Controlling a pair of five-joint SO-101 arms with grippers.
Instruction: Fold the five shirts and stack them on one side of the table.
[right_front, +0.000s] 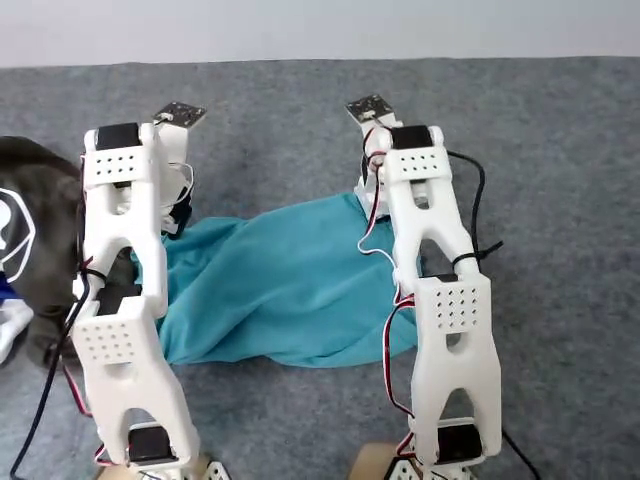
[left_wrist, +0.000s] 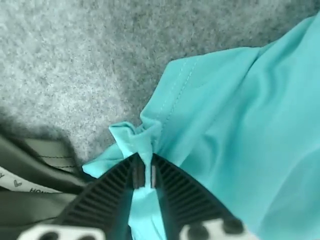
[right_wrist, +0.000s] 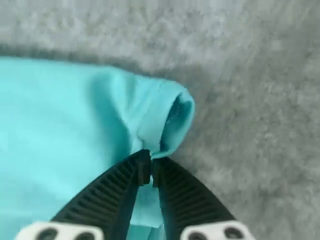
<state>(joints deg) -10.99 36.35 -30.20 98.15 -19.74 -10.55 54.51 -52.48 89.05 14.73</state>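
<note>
A teal shirt (right_front: 280, 285) lies spread on the grey felt table between the two white arms. My left gripper (left_wrist: 143, 176) is shut on a bunched corner of the teal shirt (left_wrist: 240, 125), at the shirt's far left edge in the high view. My right gripper (right_wrist: 148, 172) is shut on a rolled hem of the teal shirt (right_wrist: 65, 125), at its far right corner. A dark grey shirt (right_front: 40, 240) with a white print lies heaped at the table's left edge; its grey fabric (left_wrist: 35, 165) sits beside my left gripper.
Grey felt (right_front: 560, 150) covers the table, with bare room to the right and behind the arms. Black and red cables (right_front: 480, 215) hang off the right arm. A bit of white and blue cloth (right_front: 10, 320) shows at the left edge.
</note>
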